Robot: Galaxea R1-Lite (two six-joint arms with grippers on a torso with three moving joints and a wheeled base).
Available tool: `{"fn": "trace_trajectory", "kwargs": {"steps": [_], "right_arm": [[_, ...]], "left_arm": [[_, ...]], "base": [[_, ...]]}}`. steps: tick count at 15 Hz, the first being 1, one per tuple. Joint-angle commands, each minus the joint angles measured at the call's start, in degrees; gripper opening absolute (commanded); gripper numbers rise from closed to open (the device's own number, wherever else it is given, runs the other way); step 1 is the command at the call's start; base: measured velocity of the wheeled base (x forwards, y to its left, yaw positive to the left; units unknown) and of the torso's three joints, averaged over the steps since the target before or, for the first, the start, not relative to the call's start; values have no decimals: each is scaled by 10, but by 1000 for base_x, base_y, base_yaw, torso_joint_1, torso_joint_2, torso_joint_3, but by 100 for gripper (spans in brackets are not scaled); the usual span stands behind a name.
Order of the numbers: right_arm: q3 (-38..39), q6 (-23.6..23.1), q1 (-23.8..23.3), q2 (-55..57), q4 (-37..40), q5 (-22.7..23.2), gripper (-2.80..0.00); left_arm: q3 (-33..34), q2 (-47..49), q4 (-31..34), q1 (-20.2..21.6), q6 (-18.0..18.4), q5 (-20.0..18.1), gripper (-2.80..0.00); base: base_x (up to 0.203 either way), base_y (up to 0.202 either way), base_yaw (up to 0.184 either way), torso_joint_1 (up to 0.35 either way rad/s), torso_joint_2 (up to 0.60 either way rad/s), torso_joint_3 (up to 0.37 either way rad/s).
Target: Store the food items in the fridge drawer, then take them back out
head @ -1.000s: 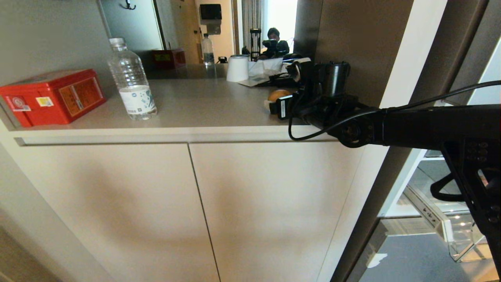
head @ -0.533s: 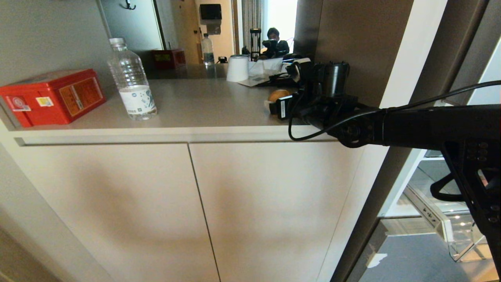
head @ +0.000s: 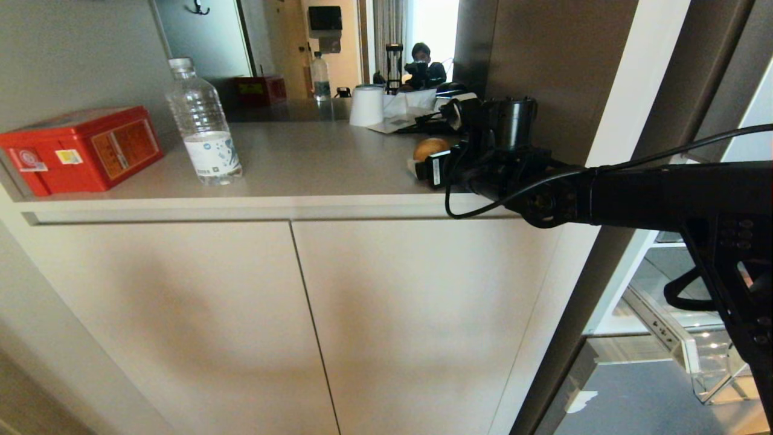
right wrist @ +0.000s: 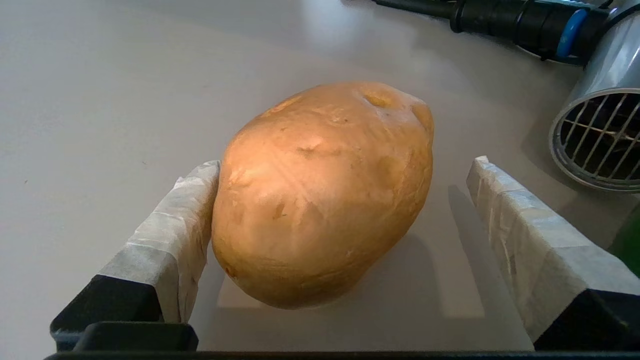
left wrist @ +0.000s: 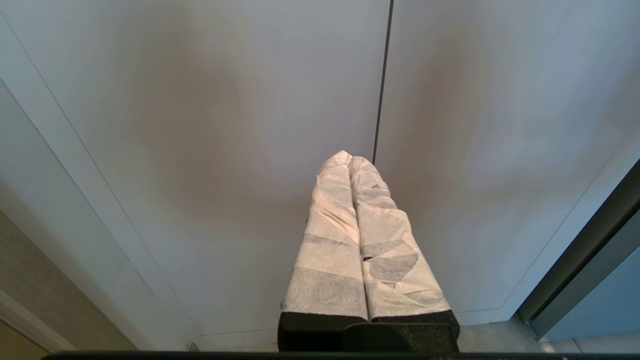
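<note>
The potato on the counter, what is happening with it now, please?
The right gripper is open around the potato, which lies on the grey counter. One finger appears to touch its side; the other stands apart, so it is not gripped yet. The left gripper is shut and empty, in front of the cabinet doors. The fridge drawer stands pulled out, low on the robot's right. A water bottle and a red box stand further left.
</note>
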Motion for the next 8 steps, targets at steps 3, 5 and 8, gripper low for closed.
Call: {"fn": "trace_trajectory", "kwargs": {"steps": [3,5,8], "right_arm": [[0,0,-1,-1,-1,-1,0],[0,0,0,-3,-1,-1,0],[0,0,0,-10,-2,-1,0]], "left_arm": [[6,0,0,0,0,0,-280],[6,0,0,0,0,0,-280],[6,0,0,0,0,0,-280]], "base": [[0,0,0,0,0,0],[0,0,0,0,0,0],[0,0,0,0,0,0]]}}
